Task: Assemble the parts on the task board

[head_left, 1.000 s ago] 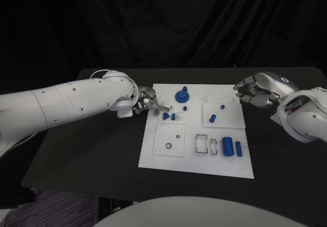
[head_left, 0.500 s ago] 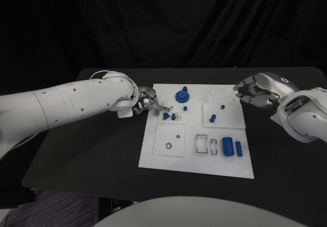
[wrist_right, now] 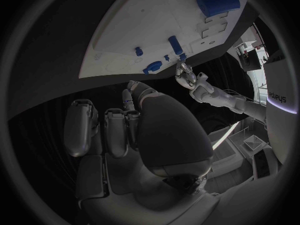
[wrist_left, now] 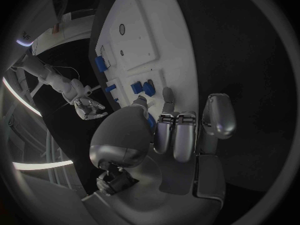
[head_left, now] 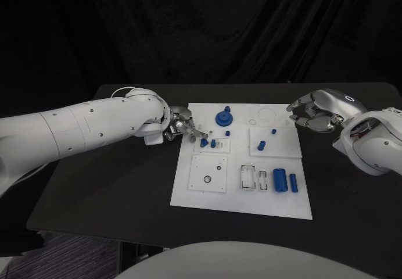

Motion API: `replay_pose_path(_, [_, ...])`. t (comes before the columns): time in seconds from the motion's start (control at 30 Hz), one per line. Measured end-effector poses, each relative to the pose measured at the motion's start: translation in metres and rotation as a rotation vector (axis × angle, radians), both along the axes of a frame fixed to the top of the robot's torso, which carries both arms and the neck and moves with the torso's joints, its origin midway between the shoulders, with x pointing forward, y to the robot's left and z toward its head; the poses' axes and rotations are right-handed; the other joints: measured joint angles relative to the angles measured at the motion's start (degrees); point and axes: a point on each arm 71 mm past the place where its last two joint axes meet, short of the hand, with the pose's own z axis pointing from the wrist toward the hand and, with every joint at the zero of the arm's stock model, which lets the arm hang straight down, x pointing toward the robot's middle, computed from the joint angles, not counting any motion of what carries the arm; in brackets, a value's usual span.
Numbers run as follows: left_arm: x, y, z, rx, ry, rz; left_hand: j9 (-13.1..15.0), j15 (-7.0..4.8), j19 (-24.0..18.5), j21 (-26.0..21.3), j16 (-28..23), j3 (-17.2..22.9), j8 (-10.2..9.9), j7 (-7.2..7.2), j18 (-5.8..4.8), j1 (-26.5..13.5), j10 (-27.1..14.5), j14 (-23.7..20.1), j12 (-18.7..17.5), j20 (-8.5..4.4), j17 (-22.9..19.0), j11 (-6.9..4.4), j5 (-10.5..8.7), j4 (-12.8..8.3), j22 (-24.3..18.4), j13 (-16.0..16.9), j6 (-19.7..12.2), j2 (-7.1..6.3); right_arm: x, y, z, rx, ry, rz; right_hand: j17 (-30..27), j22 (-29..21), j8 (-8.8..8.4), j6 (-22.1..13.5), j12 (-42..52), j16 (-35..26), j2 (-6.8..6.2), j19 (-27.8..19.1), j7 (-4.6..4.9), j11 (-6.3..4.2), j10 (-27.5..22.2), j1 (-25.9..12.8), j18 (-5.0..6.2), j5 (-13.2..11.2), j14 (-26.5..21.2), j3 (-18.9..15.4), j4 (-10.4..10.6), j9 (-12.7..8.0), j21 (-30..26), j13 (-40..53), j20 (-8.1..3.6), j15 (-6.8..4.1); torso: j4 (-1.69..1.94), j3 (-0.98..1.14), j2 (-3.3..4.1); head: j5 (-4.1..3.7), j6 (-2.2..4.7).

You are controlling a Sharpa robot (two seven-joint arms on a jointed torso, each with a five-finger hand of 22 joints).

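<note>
The white task board (head_left: pixel 243 195) lies mid-table. A large round blue part (head_left: pixel 223 118) stands near its far edge. Two small blue parts (head_left: pixel 204 141) sit on a small plate by the left edge, a blue peg (head_left: pixel 261 145) on the right plate, and two blue cylinders (head_left: pixel 284 180) nearer me. My left hand (head_left: pixel 180 128) hovers at the board's left edge, thumb and one finger (wrist_left: pixel 165 96) stretched apart toward the two small parts (wrist_left: pixel 142 88), nothing between them. My right hand (head_left: pixel 316 113) hangs over the board's far right corner with its fingers (wrist_right: pixel 115 130) curled in, empty.
A square plate with two holes (head_left: pixel 208 173) and white slotted frames (head_left: pixel 250 176) sit on the board's near half. A faint ring outline (head_left: pixel 268 114) marks its far right. Black table (head_left: pixel 117 186) surrounds the board on every side.
</note>
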Motion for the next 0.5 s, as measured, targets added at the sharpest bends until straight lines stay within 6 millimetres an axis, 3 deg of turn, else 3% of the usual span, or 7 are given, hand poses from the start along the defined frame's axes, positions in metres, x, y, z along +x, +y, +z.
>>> replay_pose_path(0.1, [0.0,0.0,-0.0001,-0.001,0.0,0.0,-0.17,0.07,0.0,0.0,0.0,0.12,-0.03,0.11,0.0,0.79,0.0,0.07,0.0,0.0,0.0,0.0,-0.93,-0.38,0.0,0.0,0.06,-0.01,0.0,0.0,-0.0001,0.0,0.0,0.0,0.0,0.0,0.0,0.0,0.0,0.0,0.0,0.0,0.0,0.0,0.0,0.0,0.01,0.0,0.0,0.0,0.0,0.0,0.0,0.0,0.0,0.0,0.0,0.0,0.0,0.0,0.0])
replay_pose_path(0.5, [-0.0002,-0.0001,-0.0007,-0.003,-0.001,0.005,-0.17,0.07,0.0,0.0,0.0,0.65,-0.07,0.16,0.0,4.02,0.0,0.07,0.0,0.0,0.0,0.0,-0.99,-2.23,0.0,0.0,0.13,0.81,-0.0001,0.0,-0.0003,-0.001,0.002,0.0,0.0,0.0,0.0,0.0,0.0,0.0,0.0,0.0,0.0,0.0,0.0,0.0,0.0,0.0,0.0,0.16,-0.16,0.01,-0.33,0.0,0.0,0.0,0.0,0.01,0.01,0.05,0.0])
